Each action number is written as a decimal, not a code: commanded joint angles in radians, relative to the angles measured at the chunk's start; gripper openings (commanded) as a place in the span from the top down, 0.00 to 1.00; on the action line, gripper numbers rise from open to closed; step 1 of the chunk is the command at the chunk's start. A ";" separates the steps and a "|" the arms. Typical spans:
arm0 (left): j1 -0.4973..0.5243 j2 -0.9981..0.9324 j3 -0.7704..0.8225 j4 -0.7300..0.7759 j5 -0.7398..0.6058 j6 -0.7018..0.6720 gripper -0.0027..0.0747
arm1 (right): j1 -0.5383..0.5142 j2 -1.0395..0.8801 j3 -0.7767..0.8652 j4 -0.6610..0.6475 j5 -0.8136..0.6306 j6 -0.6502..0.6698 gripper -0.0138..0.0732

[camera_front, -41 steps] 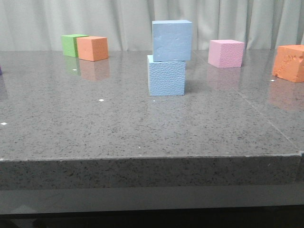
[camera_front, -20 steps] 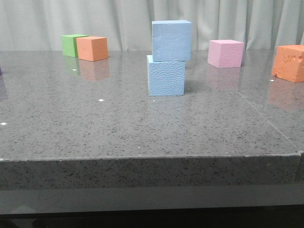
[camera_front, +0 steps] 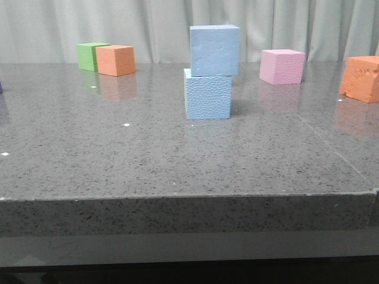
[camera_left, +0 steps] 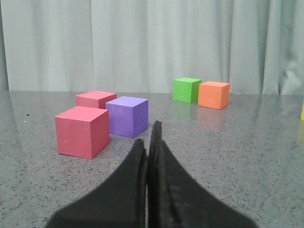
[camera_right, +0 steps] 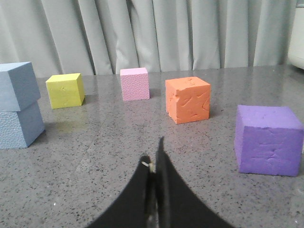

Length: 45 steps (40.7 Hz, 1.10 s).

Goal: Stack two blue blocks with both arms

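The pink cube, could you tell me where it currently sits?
In the front view the pink cube stands toward the table's far right, apart from the stacked blue blocks on its left and an orange cube on its right.

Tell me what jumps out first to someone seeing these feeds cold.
The two-block blue stack mid-table: the smooth blue block sits on the pebbly blue block, slightly offset to the right, with nothing gripping it. Both the left gripper and right gripper are shut, empty and low over the table, away from the stack.
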 commanded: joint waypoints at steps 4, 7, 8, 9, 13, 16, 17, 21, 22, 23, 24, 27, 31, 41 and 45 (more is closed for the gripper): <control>-0.007 -0.018 0.002 0.001 -0.079 0.000 0.99 | -0.004 -0.019 -0.005 -0.016 -0.073 0.003 0.92; -0.007 -0.018 0.002 0.001 -0.079 0.000 0.99 | -0.004 -0.019 -0.005 -0.016 -0.087 0.003 0.92; -0.007 -0.018 0.002 0.001 -0.079 0.000 0.99 | -0.004 -0.019 -0.005 -0.016 -0.091 0.003 0.92; -0.007 -0.018 0.002 0.001 -0.079 0.000 0.99 | -0.004 -0.019 -0.005 -0.016 -0.097 0.002 0.92; -0.007 -0.018 0.002 0.001 -0.079 0.000 0.99 | -0.004 -0.019 -0.005 -0.018 -0.099 0.002 0.92; -0.007 -0.018 0.002 0.001 -0.079 0.000 0.99 | -0.004 -0.019 -0.005 -0.018 -0.096 0.002 0.92; -0.007 -0.018 0.002 0.001 -0.079 0.000 0.99 | -0.004 -0.019 -0.005 -0.018 -0.095 0.002 0.92; -0.007 -0.018 0.002 0.001 -0.079 0.000 0.99 | -0.004 -0.019 -0.005 -0.018 -0.095 0.002 0.92; -0.007 -0.018 0.002 0.001 -0.079 0.000 0.99 | -0.004 -0.019 -0.005 -0.018 -0.095 0.002 0.92; -0.007 -0.018 0.002 0.001 -0.079 0.000 0.99 | -0.004 -0.019 -0.005 -0.018 -0.095 0.002 0.92; -0.007 -0.018 0.002 0.001 -0.079 0.000 0.99 | -0.004 -0.019 -0.005 -0.018 -0.095 0.002 0.92; -0.007 -0.018 0.002 0.001 -0.079 0.000 0.99 | -0.004 -0.019 -0.005 -0.018 -0.094 0.002 0.92; -0.007 -0.018 0.002 0.001 -0.079 0.000 0.99 | -0.004 -0.019 -0.005 -0.018 -0.086 0.002 0.92; -0.007 -0.018 0.002 0.001 -0.079 0.000 0.99 | -0.004 -0.019 -0.005 -0.018 -0.066 0.002 0.92; -0.007 -0.018 0.002 0.001 -0.079 0.000 0.99 | -0.004 -0.019 -0.005 -0.018 -0.066 0.002 0.92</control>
